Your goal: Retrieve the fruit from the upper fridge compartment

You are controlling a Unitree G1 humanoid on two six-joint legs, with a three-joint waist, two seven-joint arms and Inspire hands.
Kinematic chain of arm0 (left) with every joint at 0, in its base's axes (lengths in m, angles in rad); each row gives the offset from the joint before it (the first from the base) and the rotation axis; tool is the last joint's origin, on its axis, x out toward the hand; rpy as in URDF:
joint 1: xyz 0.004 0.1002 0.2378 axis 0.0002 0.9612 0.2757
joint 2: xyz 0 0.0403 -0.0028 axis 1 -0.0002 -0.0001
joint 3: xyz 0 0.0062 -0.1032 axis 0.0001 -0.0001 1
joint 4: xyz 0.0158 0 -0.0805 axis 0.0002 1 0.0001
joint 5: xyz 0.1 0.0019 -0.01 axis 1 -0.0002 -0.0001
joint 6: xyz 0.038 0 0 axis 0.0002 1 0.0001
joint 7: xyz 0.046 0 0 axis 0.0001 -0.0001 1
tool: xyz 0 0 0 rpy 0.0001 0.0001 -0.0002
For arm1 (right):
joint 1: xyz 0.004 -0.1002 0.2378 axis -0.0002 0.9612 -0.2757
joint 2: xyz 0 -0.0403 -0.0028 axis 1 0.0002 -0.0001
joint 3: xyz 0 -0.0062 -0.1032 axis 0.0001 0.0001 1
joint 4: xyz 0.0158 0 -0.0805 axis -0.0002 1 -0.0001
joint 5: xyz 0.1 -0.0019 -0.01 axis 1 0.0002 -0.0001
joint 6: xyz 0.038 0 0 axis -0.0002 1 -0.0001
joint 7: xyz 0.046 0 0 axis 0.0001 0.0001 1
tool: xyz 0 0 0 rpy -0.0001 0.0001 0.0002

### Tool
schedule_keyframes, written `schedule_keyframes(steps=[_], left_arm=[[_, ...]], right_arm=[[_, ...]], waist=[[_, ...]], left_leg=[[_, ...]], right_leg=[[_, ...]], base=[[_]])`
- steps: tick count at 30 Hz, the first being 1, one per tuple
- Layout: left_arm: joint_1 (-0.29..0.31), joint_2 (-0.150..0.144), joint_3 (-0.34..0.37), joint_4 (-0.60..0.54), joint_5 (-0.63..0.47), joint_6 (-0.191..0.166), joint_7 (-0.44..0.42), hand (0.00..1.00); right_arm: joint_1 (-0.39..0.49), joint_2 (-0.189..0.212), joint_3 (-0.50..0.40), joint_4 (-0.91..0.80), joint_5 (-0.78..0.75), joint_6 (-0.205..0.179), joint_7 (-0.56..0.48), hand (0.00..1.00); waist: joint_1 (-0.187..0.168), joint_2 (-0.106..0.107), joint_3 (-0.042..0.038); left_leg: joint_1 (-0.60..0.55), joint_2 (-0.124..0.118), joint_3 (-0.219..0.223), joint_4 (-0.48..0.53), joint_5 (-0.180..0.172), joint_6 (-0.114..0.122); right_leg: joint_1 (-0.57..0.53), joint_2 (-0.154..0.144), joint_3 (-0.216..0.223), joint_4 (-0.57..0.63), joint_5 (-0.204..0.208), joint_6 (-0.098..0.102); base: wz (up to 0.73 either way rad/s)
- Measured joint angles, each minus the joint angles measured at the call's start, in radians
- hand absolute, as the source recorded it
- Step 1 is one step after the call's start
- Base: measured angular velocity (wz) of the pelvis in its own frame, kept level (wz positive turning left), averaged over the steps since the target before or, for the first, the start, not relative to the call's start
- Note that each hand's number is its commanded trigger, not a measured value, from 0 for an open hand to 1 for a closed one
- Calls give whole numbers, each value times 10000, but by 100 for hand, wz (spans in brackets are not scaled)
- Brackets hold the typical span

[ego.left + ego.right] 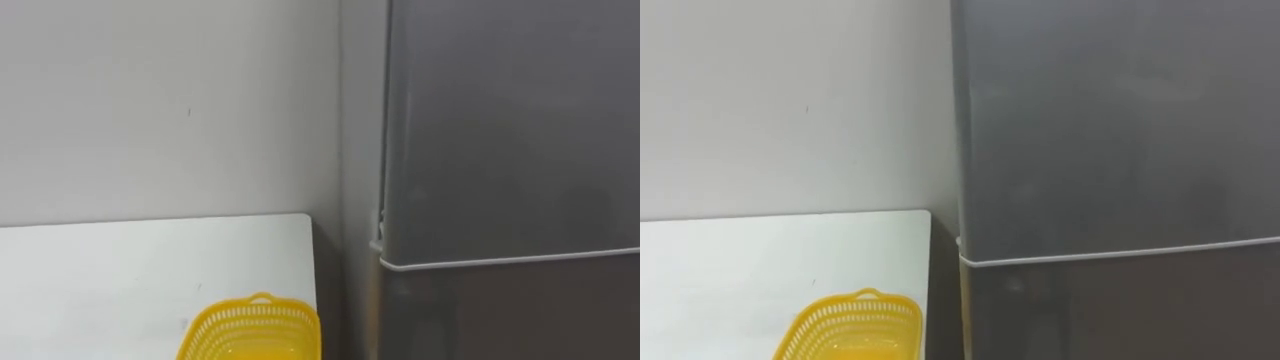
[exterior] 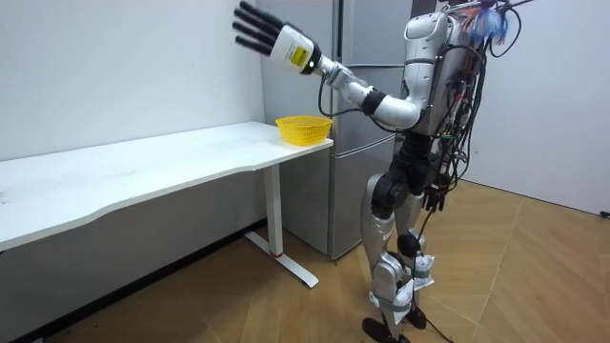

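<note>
Your left hand (image 2: 261,33) is raised high to the left above the white table (image 1: 120,270), fingers straight and apart, holding nothing. The fridge (image 1: 510,140) stands on the right, its upper door closed. A yellow basket (image 1: 255,330) sits at the table's right end.

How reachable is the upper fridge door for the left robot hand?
Probably yes: the left robot hand is raised and open, level with the closed upper fridge door, nothing visible between them.

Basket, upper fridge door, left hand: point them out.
Basket (image 1: 250,320), left eye view, lattice wall.
Upper fridge door (image 1: 510,130), left eye view, middle of the closed panel.
Left hand (image 2: 286,45), room view, back of the raised hand.
</note>
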Motion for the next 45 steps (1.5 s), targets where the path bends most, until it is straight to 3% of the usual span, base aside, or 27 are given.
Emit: schedule_keyframes(steps=[13, 20, 24, 28, 35, 42, 45], left_arm=[[-1002, 134, -2043, -353, 30, 57, -3146, 0], [-1308, 248, -3192, -356, -193, 447, -5118, 0], [-1564, 573, -3379, -348, -578, 630, -5961, 0], [-1762, 565, -3408, -270, -956, 747, -6583, 0], [-1836, 566, -3423, -131, -1734, 1490, -7821, 0], [-1835, 556, -3582, 284, -1737, 2165, -8614, 0], [-1835, 553, -3601, 325, -1735, 2253, -8856, 0]], right_arm=[[-393, -85, 453, 439, -62, -38, 754, 0], [-723, -163, 663, 619, -95, -29, 777, 0], [-782, -179, 677, 609, -102, -32, 772, 0], [-806, -185, 678, 610, -104, -36, 740, 0], [-787, -192, 656, 630, -421, 111, 772, 0], [-842, -191, 647, 626, -424, 352, 799, 0], [-833, -190, 539, 619, -450, 484, 1002, 0]], waist=[[-538, 150, 53], [-694, 113, 46], [-796, 93, 31], [-899, 85, 26], [-1054, 139, -8], [-1235, 133, -4], [-1314, 132, -4]], left_leg=[[40, 11, 98, 4, 2, -1], [-68, 18, 102, 1, 4, -2], [-143, 21, 116, 17, 4, -2], [-137, 24, 185, 13, 4, -2], [-29, 47, 424, -8, 6, -5], [-19, 56, 653, -14, 5, -4], [-31, 52, 653, -16, 5, -4]], right_leg=[[-52, 7, 101, 5, 16, -5], [-177, 11, 119, 19, 20, -10], [-241, 12, 117, 13, 24, -13], [-231, 11, 117, 7, 24, -13], [-160, 24, 266, 25, 26, -18], [-232, 21, 419, 17, 36, 2], [-247, 18, 426, 12, 40, 7]], base=[[-2], [0], [0], [0], [-6], [-8], [0]])
